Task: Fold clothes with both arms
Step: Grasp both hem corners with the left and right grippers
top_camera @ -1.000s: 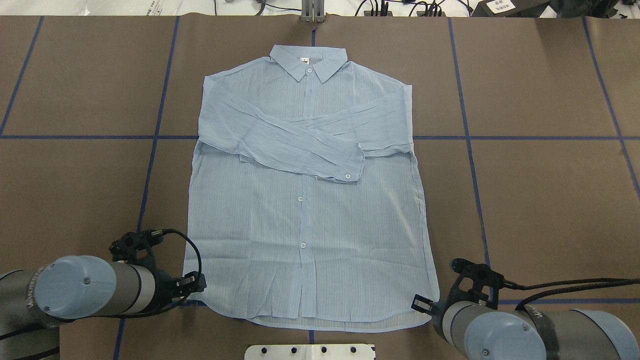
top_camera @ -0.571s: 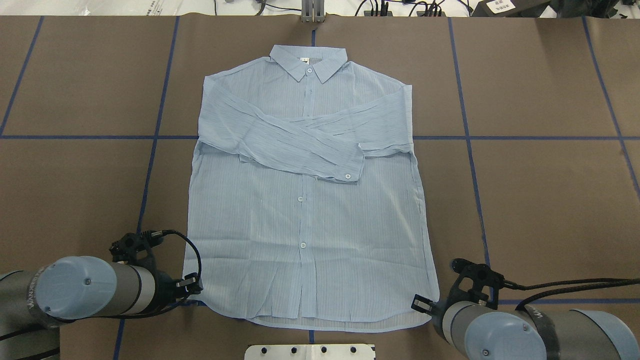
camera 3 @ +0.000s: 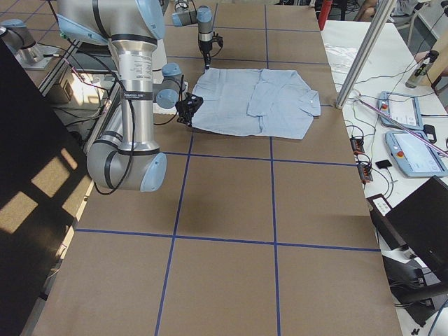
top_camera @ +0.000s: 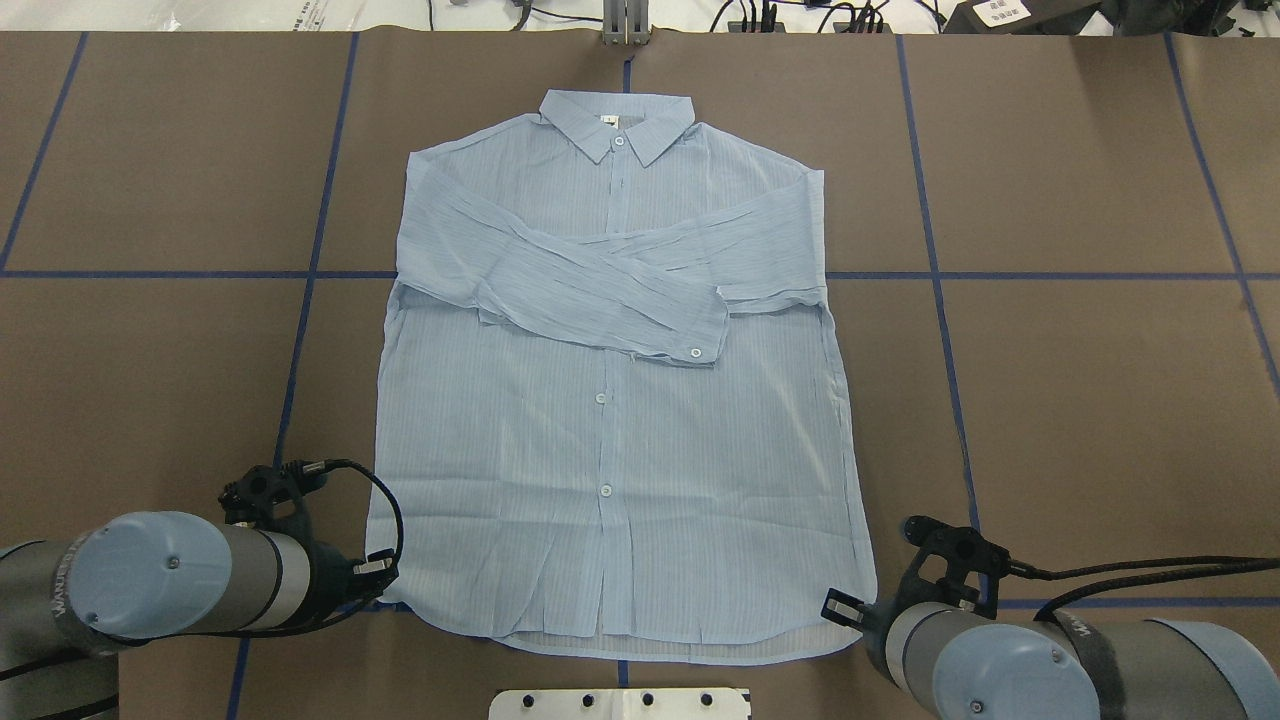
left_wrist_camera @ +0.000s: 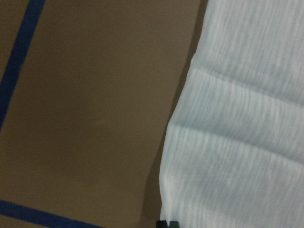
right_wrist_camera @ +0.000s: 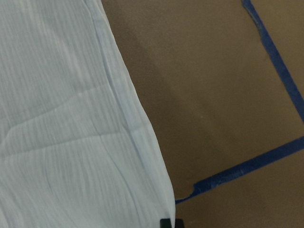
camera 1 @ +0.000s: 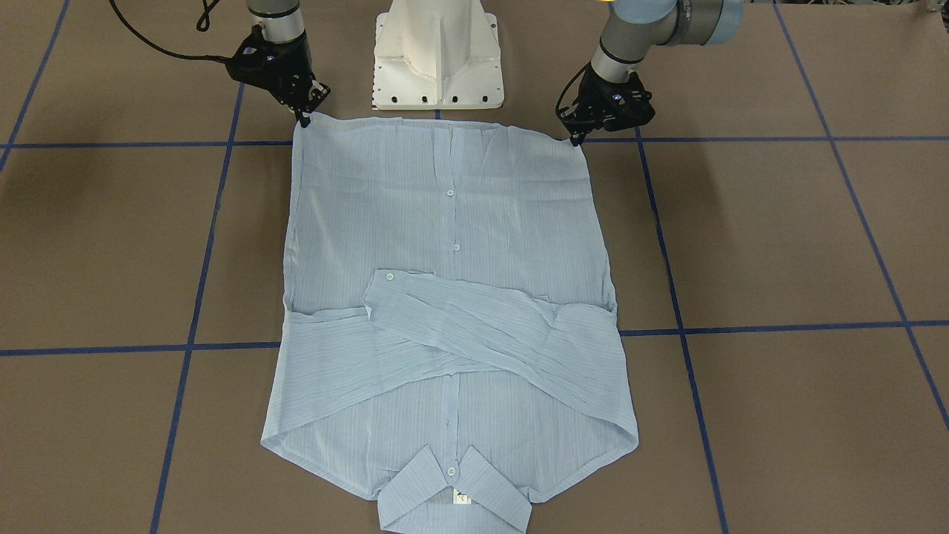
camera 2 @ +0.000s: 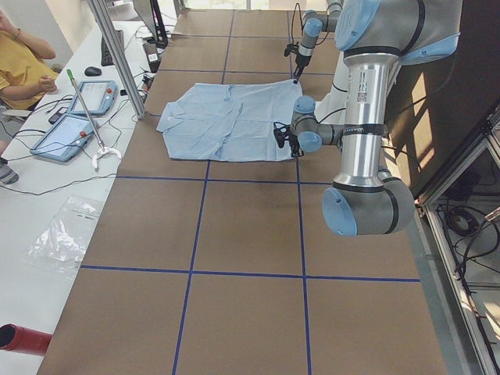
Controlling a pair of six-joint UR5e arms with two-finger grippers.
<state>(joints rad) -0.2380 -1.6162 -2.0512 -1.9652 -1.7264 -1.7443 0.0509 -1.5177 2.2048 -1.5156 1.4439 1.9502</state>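
The light blue striped shirt [top_camera: 615,420] lies flat and face up on the brown table, collar [top_camera: 617,125] far from me, both sleeves crossed over the chest. It also shows in the front view [camera 1: 445,297]. My left gripper [camera 1: 574,138] sits at the near left hem corner and looks pinched shut on it; the left wrist view shows two black tips [left_wrist_camera: 167,223] at the cloth's edge. My right gripper [camera 1: 303,120] sits at the near right hem corner, likewise pinched shut, its tip [right_wrist_camera: 171,222] at the hem. In the overhead view the wrists [top_camera: 372,572] [top_camera: 845,606] hide the fingertips.
The white pedestal base [camera 1: 437,59] stands between the two arms, just behind the hem. Blue tape lines [top_camera: 300,330] cross the brown table. A metal post [camera 2: 117,55], tablets [camera 2: 66,133] and an operator [camera 2: 23,62] are beyond the collar end.
My left gripper has closed at the hem corner. The right arm and the shirt look unchanged.
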